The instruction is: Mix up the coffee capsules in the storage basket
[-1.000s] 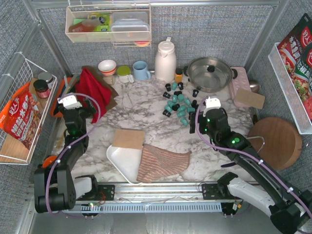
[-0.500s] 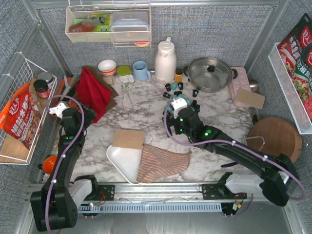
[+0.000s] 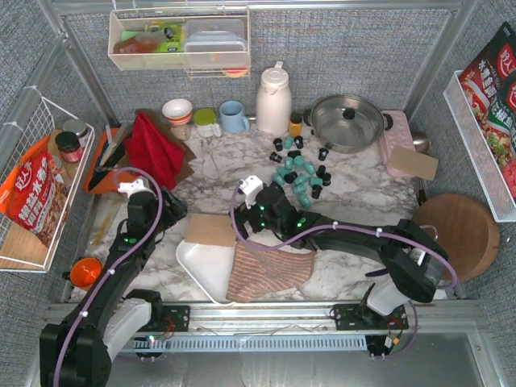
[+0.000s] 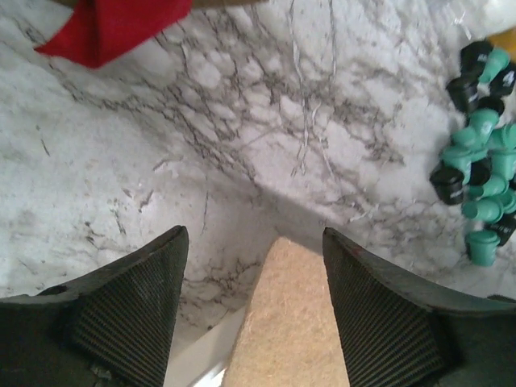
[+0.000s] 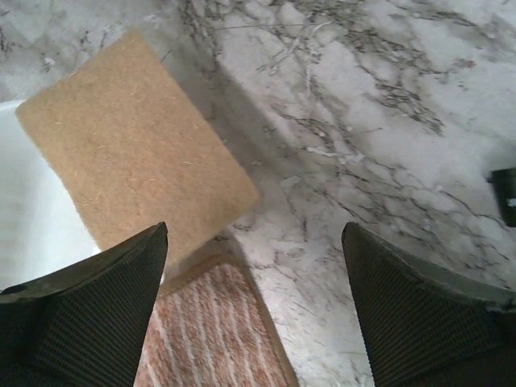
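My left claw (image 4: 254, 238) gapes astride the cork mat (image 4: 282, 322), right claw (image 5: 254, 234) wide, both empty; coffee capsules (image 4: 484, 193) ahead (none in storage basket (image 3: 201, 266)), unmixed.

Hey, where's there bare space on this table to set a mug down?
Bare marble lies between the red cloth and the coffee capsules, and between those capsules and the round wooden board. Crowded: the back row around the thermos, and the covered storage basket.

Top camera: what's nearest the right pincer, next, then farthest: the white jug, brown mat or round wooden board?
1. Brown mat, just left of the right pincer.
2. White jug, at the back.
3. Round wooden board, far right.
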Available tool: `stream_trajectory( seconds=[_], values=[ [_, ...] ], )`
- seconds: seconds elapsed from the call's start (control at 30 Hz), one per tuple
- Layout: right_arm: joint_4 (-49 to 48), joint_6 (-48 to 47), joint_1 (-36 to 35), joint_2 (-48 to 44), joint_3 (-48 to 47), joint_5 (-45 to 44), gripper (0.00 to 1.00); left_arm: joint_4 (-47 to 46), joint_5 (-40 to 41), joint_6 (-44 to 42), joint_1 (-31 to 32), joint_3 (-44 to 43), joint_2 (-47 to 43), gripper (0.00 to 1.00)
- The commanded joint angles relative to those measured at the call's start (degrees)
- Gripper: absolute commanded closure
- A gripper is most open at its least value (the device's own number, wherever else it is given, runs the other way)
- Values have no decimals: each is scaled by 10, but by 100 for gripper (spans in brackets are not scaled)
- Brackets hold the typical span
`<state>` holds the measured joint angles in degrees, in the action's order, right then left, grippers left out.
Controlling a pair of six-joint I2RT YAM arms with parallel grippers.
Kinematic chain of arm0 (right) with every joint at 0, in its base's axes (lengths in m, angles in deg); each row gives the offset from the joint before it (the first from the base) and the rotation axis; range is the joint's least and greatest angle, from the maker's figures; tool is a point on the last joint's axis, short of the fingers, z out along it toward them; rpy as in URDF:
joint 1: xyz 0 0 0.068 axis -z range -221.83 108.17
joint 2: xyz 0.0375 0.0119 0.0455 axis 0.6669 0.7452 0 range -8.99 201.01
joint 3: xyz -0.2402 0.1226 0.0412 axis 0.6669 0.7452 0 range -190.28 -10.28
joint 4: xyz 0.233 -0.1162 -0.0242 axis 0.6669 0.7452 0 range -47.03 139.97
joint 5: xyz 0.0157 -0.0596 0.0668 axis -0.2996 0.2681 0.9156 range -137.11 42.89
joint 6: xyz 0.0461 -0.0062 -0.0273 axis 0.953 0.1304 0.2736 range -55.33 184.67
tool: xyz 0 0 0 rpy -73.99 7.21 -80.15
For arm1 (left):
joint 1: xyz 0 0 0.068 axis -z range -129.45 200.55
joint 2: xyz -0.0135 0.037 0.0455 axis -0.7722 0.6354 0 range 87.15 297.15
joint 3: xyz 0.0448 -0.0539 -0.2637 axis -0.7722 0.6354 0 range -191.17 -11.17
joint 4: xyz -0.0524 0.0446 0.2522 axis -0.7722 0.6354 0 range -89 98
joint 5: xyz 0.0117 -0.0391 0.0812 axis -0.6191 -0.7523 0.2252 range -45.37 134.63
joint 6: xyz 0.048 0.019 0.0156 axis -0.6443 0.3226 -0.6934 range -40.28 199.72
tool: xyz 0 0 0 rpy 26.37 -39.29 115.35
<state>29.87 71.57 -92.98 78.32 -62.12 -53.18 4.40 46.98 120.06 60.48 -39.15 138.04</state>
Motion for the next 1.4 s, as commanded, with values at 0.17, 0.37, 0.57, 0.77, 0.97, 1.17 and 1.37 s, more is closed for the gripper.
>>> stream_trajectory(
  seconds=[0.17,0.37,0.57,0.77,0.97,1.17,1.37],
  values=[
    [-52,0,-27,45,-10,17,12,-34,-55,-10,37,53,-40,26],
    [-49,6,-28,67,-21,19,19,-34,-67,-17,43,65,-46,27],
    [-47,16,-28,90,-32,29,28,-39,-79,-21,45,65,-34,31],
    [-46,18,-28,99,-35,31,34,-51,-90,-22,45,71,-22,32],
    [-43,18,-28,105,-38,31,37,-57,-101,-25,45,73,-12,33],
    [-42,20,-28,111,-40,33,39,-66,-113,-24,46,77,-9,36],
    [-40,22,-28,118,-43,33,40,-88,-136,-23,46,79,-20,47]
  ],
)
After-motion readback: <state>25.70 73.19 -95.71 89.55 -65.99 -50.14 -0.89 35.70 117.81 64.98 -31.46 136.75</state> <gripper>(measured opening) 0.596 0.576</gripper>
